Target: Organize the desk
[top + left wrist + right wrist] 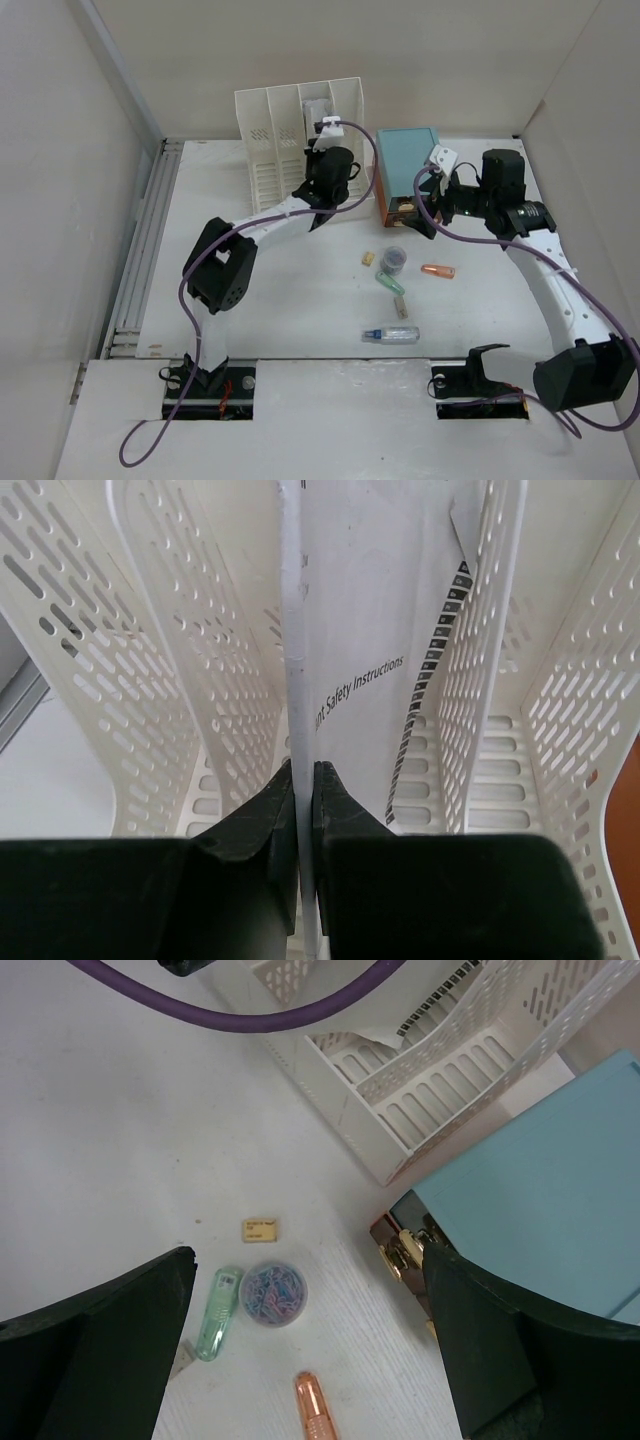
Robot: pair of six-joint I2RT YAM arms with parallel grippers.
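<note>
Filing a sheet (370,630) into the rack (170,630) w/ left pincer (305,780).
Left pincer pressed nearly together, pinching the sheet edge-on; sheet's far end sits betw. rack walls straight ahead. Next, prob.: push fwd, let go w/o snagging a divider. Right pincer (308,1255) spread wide, holding nothing, teal box (540,1210) just to its right. Worktop (100,1110) lies below both.

The left gripper (324,145) is nosed right up into the white file rack (285,140), at a slot with a sheet (318,104) standing in it. The right gripper (424,208) hangs just off the orange front of the teal-topped box (408,160). Nearer the arm bases than either gripper, loose on the desk (290,310): a round tub (393,261), a green marker (390,283), an orange tube (437,270) and a clear bottle (392,334).
</note>
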